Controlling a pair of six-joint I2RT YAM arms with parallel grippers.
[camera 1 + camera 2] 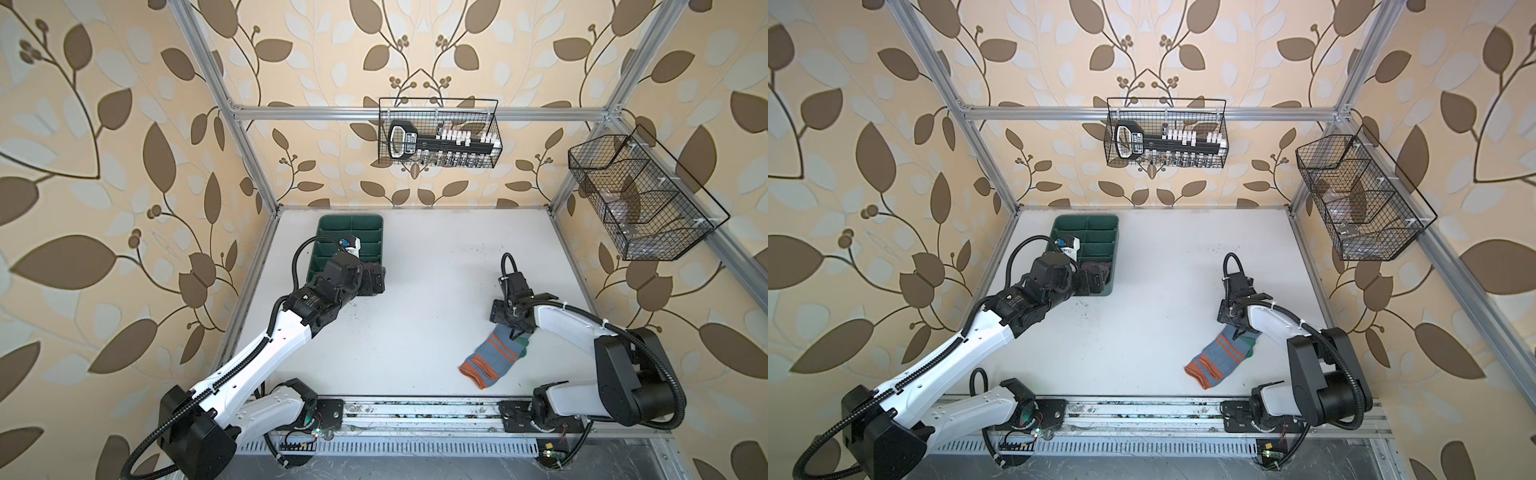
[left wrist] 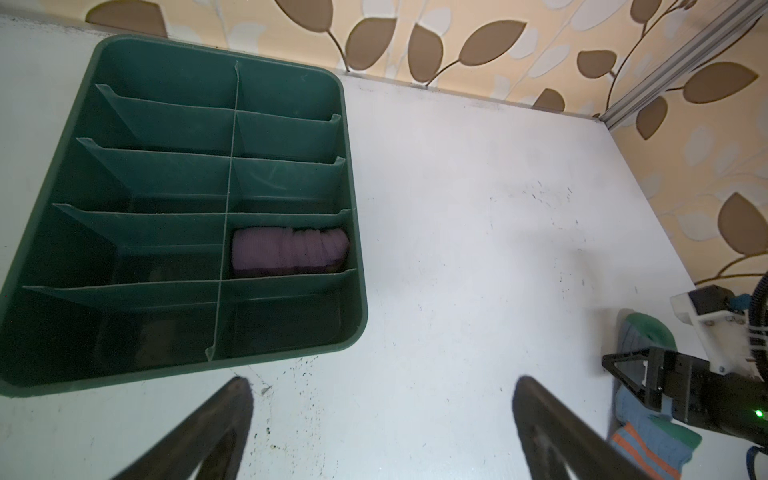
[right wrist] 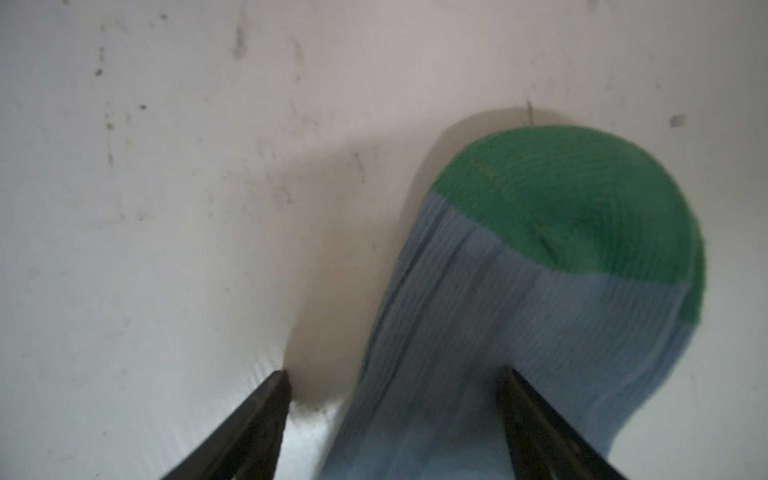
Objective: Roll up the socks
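status: one sock done, one to go. purple sock [image 2: 289,251] sits rolled up in the green tray [image 2: 359,299], second compartment from the near end, in the column facing the middle of the desk [image 1: 415,270]. grey-blue sock [image 1: 492,355] lies flat and unrolled at the front right of the desk, slanted, orange cuff toward the front rail [image 1: 415,409], green-tipped end under the right arm [image 1: 565,324]. right hand [image 3: 395,374] is low over that end with fingers apart: one finger over the knit, the other over bare desk beside it, so it straddles the sock's edge, not its full width. nothing clamped as far as i can see. wrist view is smeared, so can't tell if it's touching or how hard it presses. left hand [image 2: 382,380] is wide apart and empty, hanging over the near end of the tray, well apart from the sock. risks as i read them: (1) closing from this offset grabs only one side of the foot, so the roll starts skewed and comes out as a cone; (2) nothing pins the cuff, so the soft knit will likely slide on the smooth desk instead of turning over; (3) that slide goes toward the front rail, where the cuff could snag; (4) a loose roll springs open on release and won't fit a compartment. i'd want the left hand on the cuff before rolling
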